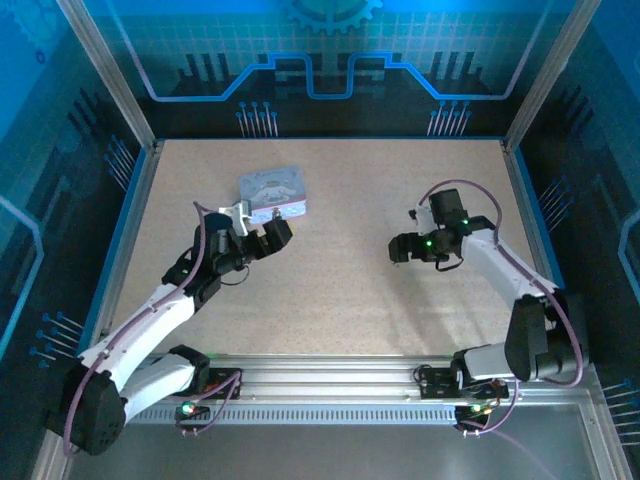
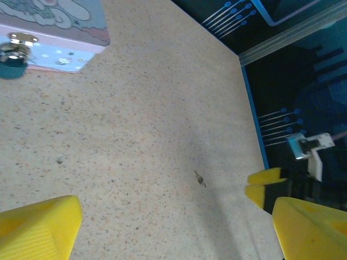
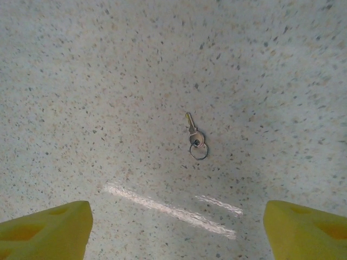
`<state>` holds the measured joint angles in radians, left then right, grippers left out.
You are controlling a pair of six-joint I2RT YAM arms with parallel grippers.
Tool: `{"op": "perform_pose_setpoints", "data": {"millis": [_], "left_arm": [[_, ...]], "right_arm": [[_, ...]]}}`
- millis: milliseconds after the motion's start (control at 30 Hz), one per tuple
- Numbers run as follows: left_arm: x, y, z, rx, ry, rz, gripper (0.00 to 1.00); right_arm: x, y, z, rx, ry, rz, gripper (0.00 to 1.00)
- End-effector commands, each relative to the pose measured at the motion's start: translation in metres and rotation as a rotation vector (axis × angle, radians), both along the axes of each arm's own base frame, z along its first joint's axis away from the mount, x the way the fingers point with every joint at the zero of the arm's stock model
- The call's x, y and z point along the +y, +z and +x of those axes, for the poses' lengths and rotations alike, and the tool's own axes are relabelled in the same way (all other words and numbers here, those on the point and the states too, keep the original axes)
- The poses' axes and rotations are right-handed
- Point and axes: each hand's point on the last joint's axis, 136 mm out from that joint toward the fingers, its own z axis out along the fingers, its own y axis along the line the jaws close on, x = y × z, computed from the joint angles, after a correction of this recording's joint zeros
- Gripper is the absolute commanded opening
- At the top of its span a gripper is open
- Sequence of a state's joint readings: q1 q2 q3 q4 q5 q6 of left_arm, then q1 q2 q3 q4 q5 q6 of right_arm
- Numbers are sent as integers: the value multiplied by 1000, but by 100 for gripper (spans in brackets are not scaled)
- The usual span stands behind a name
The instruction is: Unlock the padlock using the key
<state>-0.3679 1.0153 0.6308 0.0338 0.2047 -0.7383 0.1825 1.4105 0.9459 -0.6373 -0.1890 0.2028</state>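
The key lies flat on the bare table with its small ring at the near end and its blade pointing away from the right gripper. That gripper looks down on it from above. Its yellow fingers stand wide apart with nothing between them, and the key sits ahead of the fingertips, about midway across the gap and clear of both. That looks like a line-up for a pinch. The key is thin and flush with the table, so I judge the pickup will be fiddly; the ring may offer the easier hold. The padlock hangs on the front of the tin, silvery shackle above dark body, and the tin lies flat on the far left part of the table. The left gripper is near that front edge, also spread wide and holding nothing, with the padlock ahead of it and off to one side rather than between its fingers. It is probably placed to steady the lock. A speck on the table in the left wrist view may be the key (too small to be sure).
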Motion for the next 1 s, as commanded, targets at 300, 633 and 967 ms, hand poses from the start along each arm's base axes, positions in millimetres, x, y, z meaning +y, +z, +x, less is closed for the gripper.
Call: {"op": "perform_pose_setpoints", "data": {"millis": [300,633,967], "left_arm": [[-15,7,2,-14,-32,-66,91],[-16,1,3,5,-23,-78,91],[-17,0,4,13,-26,-75,91]], "right_arm": [[11,-28,10,145,1,0,69],[17,-51,21,205,-3,-27,60],[19,-67,24,245,-8,-55,51]]}}
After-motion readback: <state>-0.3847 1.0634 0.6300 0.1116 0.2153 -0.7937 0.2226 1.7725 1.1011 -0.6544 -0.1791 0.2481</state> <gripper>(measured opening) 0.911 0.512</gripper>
